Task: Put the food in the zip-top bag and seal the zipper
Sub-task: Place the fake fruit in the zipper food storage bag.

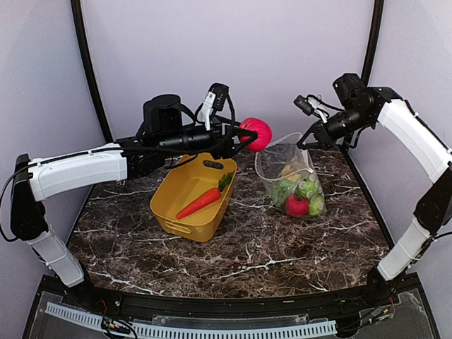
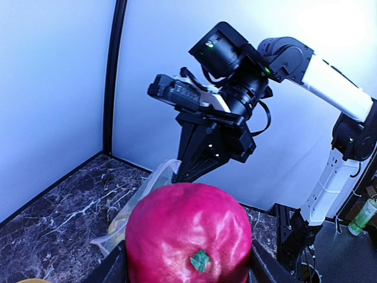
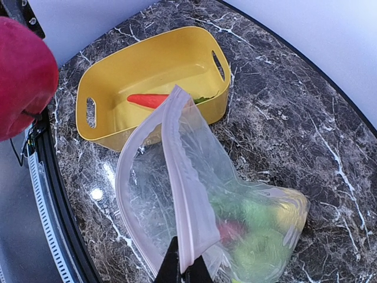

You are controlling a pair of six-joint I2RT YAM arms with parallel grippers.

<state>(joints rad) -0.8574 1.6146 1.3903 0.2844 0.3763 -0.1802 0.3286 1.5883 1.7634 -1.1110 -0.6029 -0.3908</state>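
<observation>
My left gripper (image 1: 248, 135) is shut on a red toy fruit (image 1: 256, 133) and holds it in the air left of the bag's mouth; the fruit takes up the lower middle of the left wrist view (image 2: 188, 233). The clear zip-top bag (image 1: 291, 180) stands on the table with green, red and yellow food inside. My right gripper (image 1: 308, 141) is shut on the zipper strip (image 3: 184, 194) at the top edge and holds the mouth open. An orange carrot (image 1: 200, 203) and some leafy greens (image 1: 225, 181) lie in the yellow tub.
The yellow tub (image 1: 169, 201) sits left of the bag on the dark marble table (image 1: 233, 261). Grey walls and black frame posts (image 1: 88, 78) close in the back and sides.
</observation>
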